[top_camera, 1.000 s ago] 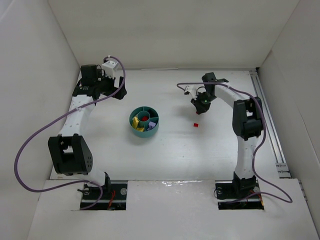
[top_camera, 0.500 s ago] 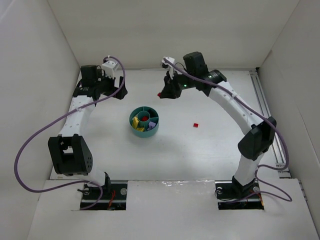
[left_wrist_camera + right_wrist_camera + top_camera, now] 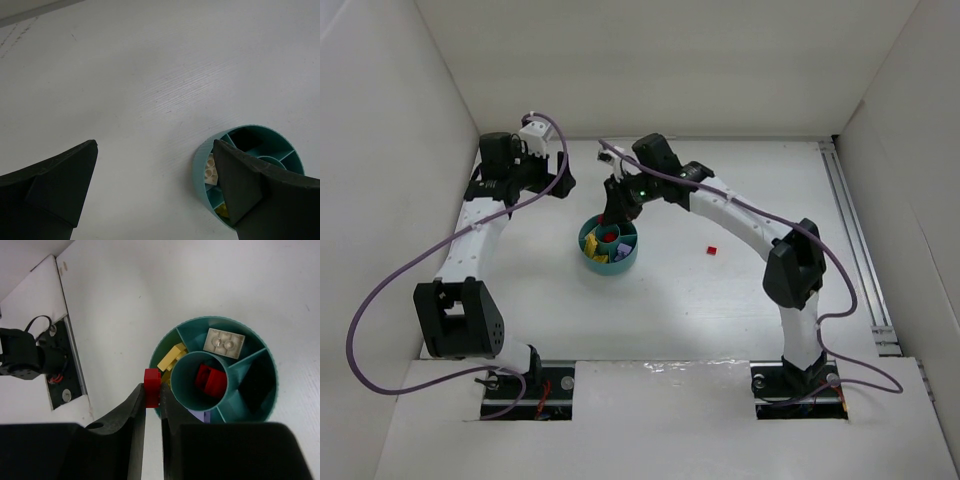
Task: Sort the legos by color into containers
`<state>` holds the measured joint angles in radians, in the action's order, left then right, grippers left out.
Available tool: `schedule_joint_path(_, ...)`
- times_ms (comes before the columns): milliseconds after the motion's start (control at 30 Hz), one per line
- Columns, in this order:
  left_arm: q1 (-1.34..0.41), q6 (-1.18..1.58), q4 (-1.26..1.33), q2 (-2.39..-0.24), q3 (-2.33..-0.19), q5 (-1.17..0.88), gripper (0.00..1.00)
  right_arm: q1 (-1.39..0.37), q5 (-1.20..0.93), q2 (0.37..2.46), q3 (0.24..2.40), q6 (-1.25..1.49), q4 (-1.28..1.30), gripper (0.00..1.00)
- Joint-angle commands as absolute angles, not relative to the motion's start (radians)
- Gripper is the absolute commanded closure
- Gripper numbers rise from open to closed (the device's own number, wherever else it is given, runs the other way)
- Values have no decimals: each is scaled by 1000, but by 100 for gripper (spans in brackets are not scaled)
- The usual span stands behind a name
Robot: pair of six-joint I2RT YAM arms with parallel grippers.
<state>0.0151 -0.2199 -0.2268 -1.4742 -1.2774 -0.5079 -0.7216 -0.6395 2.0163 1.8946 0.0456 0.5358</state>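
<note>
Right gripper (image 3: 152, 396): fingers clamped on a small red brick (image 3: 151, 382), pinched at the very tips. In the wrist view the held piece hung at the outer rim of the teal dish (image 3: 239, 409), on the yellow wedge's side, beside the central cup (image 3: 182, 374) and not in it. We could not tell its height above the rim.

In the cup lay a second red brick (image 3: 209, 380). A white brick (image 3: 226, 342) sat in the wedge beyond the cup and a yellow brick (image 3: 170, 359) in the wedge nearest the held piece. A lavender brick (image 3: 200, 416) showed at the lower edge, partly hidden by the fingers. One wedge looked dark; shadow or black bricks, we could not tell.

From above, the right arm (image 3: 740, 210) reached across to the dish, which stood near the middle of the table (image 3: 720, 310). A loose red brick (image 3: 712, 249) lay on the table to the right of the dish, well apart from it.

Left gripper (image 3: 154, 145): jaws spread wide, nothing between them, above bare table, the dish at the lower right of its view.
</note>
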Motion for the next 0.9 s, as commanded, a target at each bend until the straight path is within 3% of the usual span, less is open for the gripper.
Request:
schedule_joint_path(0,20,-164,-158,-1437,-1258,-514,1,-758,-606,2020,1934,74,465,98)
schedule_joint_path(467,29,-152,-115,-1428,-1226,-523,1,-749,-552,2060,1871,43,474,96)
schedule_joint_path(600,38,-170,-124,-1428,-1235,-523,1,-749,-543,2071,1871,32,474,87)
schedule_joint_path(733,38,-170,-124,-1437,-1244,-523,1,-749,-525,2080,1871,23,474,64)
schedule_joint_path(867,38,-170,-124,-1437,-1244,-523,1,-749,-516,2068,1871,23,474,52)
